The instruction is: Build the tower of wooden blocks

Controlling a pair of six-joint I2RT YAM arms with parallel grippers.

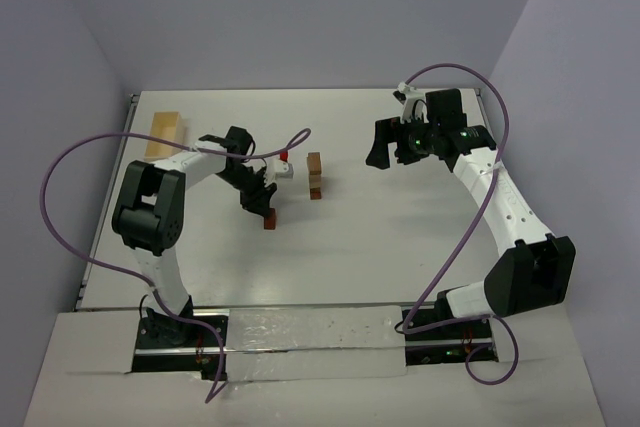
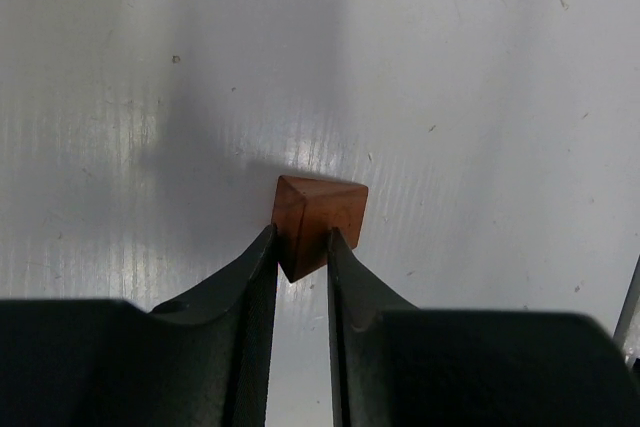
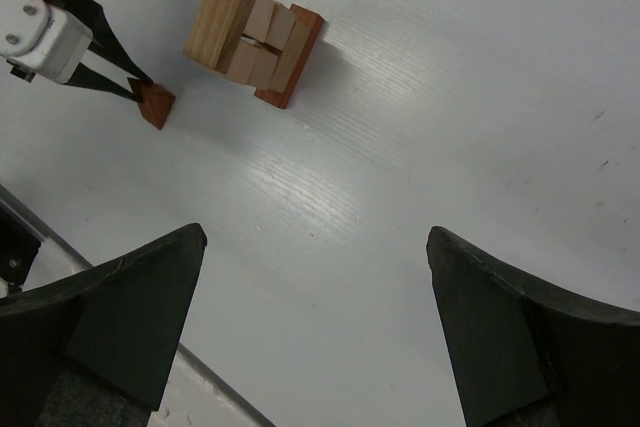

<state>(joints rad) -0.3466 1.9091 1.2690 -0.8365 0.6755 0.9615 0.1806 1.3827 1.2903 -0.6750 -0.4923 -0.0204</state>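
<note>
The tower (image 1: pixel 315 176) is a short stack of tan blocks on a reddish-brown base at the table's middle. It also shows in the right wrist view (image 3: pixel 255 39). My left gripper (image 1: pixel 262 203) is just left of the tower and points down. It is shut on a reddish-brown wood block (image 2: pixel 318 215) that rests on the table, and its fingertips (image 2: pixel 262 259) pinch the block's near corner. The block also shows in the top view (image 1: pixel 270 219) and the right wrist view (image 3: pixel 155 105). My right gripper (image 1: pixel 385 150) hovers right of the tower, open wide and empty (image 3: pixel 315 247).
A larger pale wooden box (image 1: pixel 165 134) lies at the far left of the table. Purple cables loop off both arms. The table's near edge (image 3: pixel 60 247) shows in the right wrist view.
</note>
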